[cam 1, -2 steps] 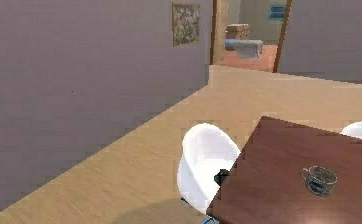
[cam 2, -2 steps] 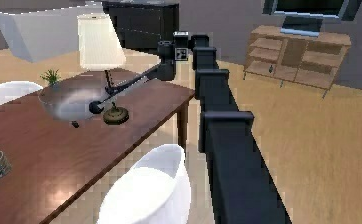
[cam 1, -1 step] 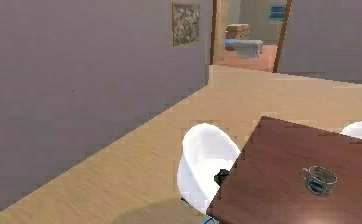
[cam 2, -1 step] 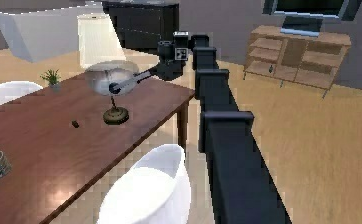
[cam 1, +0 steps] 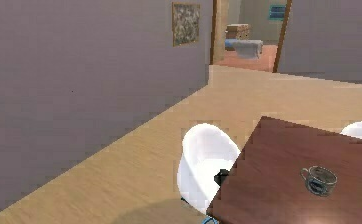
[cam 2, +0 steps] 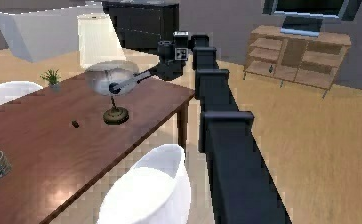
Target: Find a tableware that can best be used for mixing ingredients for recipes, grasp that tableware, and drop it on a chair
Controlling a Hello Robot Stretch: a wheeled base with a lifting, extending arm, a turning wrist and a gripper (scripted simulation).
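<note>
Arm side view: a dark wooden table has a white chair at its near edge. A grey bowl shows at the gripper, above a small dark stand; whether the fingers hold it cannot be told. Bare wood floor lies open right of the arm

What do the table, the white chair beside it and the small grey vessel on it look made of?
Table: wood, by its dark reddish-brown faintly grained top, low sheen. White chair: probably moulded plastic, a smooth plain one-piece shell. Small grey vessel: glass or thin metal, greyish with a dark rim; I cannot tell which.
</note>
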